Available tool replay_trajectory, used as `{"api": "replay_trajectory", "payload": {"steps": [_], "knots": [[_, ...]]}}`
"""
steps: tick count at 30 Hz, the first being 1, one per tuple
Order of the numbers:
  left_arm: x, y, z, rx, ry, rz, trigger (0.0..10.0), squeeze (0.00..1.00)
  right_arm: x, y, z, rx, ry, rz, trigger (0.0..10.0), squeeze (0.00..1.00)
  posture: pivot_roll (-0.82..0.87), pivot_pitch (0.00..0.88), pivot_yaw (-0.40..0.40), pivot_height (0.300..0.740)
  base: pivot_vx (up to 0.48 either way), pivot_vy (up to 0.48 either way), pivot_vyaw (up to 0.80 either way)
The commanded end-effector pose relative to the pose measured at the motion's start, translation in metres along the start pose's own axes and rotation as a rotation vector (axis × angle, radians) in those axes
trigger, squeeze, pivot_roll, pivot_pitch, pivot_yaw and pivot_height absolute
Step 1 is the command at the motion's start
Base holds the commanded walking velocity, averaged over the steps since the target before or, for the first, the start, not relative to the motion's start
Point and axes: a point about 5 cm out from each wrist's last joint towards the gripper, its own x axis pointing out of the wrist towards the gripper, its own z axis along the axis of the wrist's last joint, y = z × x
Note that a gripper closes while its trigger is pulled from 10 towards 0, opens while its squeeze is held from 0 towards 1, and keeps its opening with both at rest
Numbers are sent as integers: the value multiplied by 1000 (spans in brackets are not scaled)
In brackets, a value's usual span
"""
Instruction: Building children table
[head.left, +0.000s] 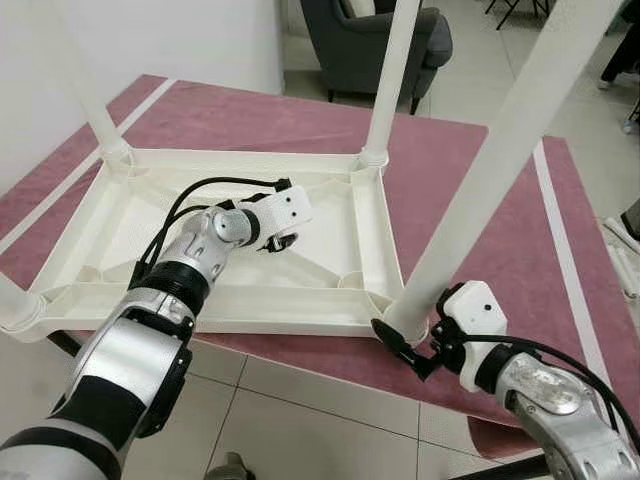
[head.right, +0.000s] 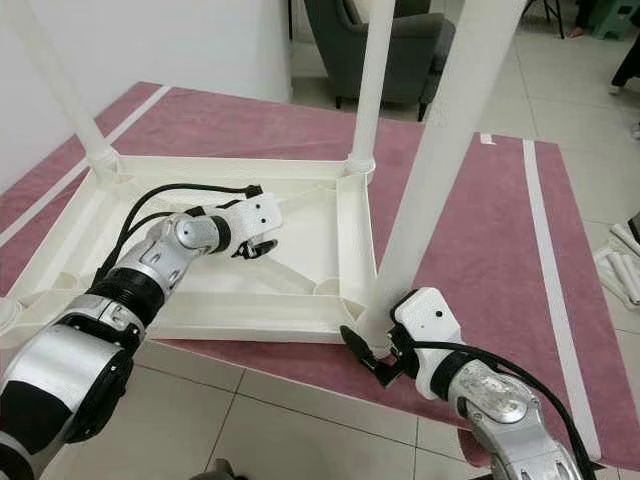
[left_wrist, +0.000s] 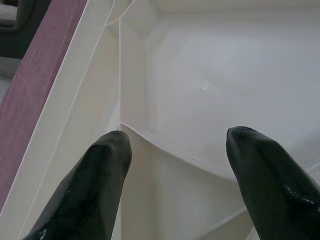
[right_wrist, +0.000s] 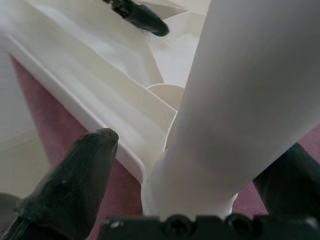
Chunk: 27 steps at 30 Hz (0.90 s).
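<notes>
Pink cloth-covered table under upturned tabletop (head.left: 330, 290) — right gripper (head.left: 402, 344) fingers straddle leg (head.left: 480, 170); left gripper (head.left: 283, 242) fingers spread inside tabletop.

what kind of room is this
Probably a living room in a home: a dark grey armchair stands on a pale tiled floor, and a pink cloth-covered table stands under the upturned white table.

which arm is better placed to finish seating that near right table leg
Right. The right gripper already straddles the base of the white plastic table leg at its corner socket, while the left gripper sits open over the upturned white tabletop.
</notes>
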Motion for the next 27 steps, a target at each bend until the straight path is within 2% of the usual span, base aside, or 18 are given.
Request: {"api": "replay_trajectory", "payload": {"steps": [1, 3, 4, 7, 10, 12, 14, 15, 16, 17, 19, 21, 23, 24, 25, 26, 27], "knots": [[4, -10, 3, 35, -5, -71, 10000, 0, -3, 16, 4, 22, -6, 127, 10000, 0, 16, 33, 49, 740, 0, 0, 0], [5, -14, 4, 40, -18, -98, 10000, 0, -6, 20, 3, 21, 4, 166, 10000, 0, 16, 33, 49, 740, 0, 0, 0], [6, -20, 8, 42, -55, -142, 10000, 0, -10, 23, 2, 17, 22, 214, 10000, 0, 19, 33, 47, 740, 0, 0, 0], [7, -25, 13, 34, -94, -176, 10000, 0, -13, 22, 2, 10, 33, 228, 10000, 0, 21, 32, 45, 740, 0, 0, 0], [8, -34, 27, -2, -190, -248, 10000, 0, -12, 9, 3, -18, 29, 171, 10000, 0, 22, 33, 43, 740, 0, 0, 0], [8, -36, 30, -7, -206, -261, 10000, 0, -12, 6, 4, -22, 25, 155, 10000, 0, 22, 33, 43, 740, 0, 0, 0], [9, -40, 37, -21, -249, -278, 10000, 0, -5, -9, 6, -20, 1, 29, 10000, 0, 26, 32, 41, 740, 0, 0, 0], [9, -40, 37, -21, -249, -278, 10000, 0, -5, -9, 6, -20, 1, 29, 10000, 0, 26, 32, 41, 740, 0, 0, 0], [9, -39, 44, -47, -284, -270, 10000, 0, 0, -21, 7, -8, -8, -78, 10000, 0, 26, 30, 39, 740, 0, 0, 0], [9, -39, 44, -47, -284, -270, 10000, 0, 0, -21, 7, -8, -8, -78, 10000, 0, 26, 30, 39, 740, 0, 0, 0], [6, -28, 49, -91, -325, -217, 10000, 0, 4, -26, 6, 25, -26, -149, 10000, 0, 25, 28, 43, 740, 0, 0, 0], [6, -28, 49, -91, -325, -217, 10000, 0, 4, -26, 6, 25, -26, -149, 10000, 0, 25, 28, 43, 740, 0, 0, 0], [-5, -13, 50, -134, -363, -165, 10000, 0, 6, -26, 7, 64, -53, -163, 10000, 0, 28, 27, 47, 740, 0, 0, 0], [-5, -13, 50, -134, -363, -165, 10000, 0, 6, -26, 7, 64, -53, -163, 10000, 0, 28, 27, 47, 740, 0, 0, 0], [-14, -6, 45, -147, -371, -150, 10000, 0, 7, -24, 8, 77, -66, -158, 10000, 0, 30, 26, 51, 740, 0, 0, 0], [-14, -6, 45, -147, -371, -150, 10000, 0, 7, -24, 8, 77, -66, -158, 10000, 0, 30, 26, 51, 740, 0, 0, 0], [-25, -4, 36, -151, -365, -148, 10000, 0, 9, -21, 9, 89, -81, -145, 10000, 0, 34, 26, 52, 740, 0, 0, 0]]}}
